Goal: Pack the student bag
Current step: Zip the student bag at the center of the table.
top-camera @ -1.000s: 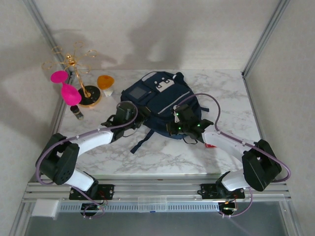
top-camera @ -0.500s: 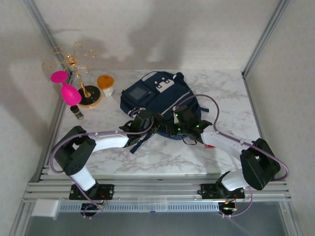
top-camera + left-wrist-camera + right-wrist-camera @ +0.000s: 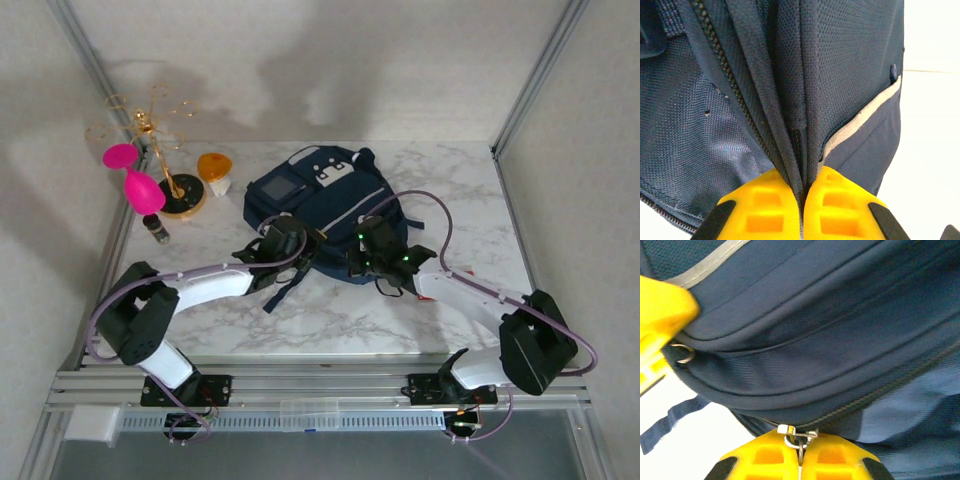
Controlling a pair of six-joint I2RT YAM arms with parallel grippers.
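Nearest the bases, a white marble-pattern table [image 3: 330, 320] lay bare at 6 o'clock. Left gripper [image 3: 801, 186], yellow fingers clenched, pinched a fold of seam beside the zipper on the navy-blue fabric backpack [image 3: 320, 200], at the backpack's 7 o'clock edge. Right gripper [image 3: 800, 442], fingers also pressed together, grasped the small metal zipper pull [image 3: 796, 431] at the backpack's 5 o'clock edge. Backpack lay flat at table centre, running toward 12 o'clock, white buckle patch and square front panel facing up, dark strap trailing out at 7 o'clock. Far at 10 o'clock: small dark bottle [image 3: 158, 230], pink plastic goblet [image 3: 138, 182], gold wire stand [image 3: 152, 128] on a round dark base, orange cup [image 3: 214, 164] just right of that base.
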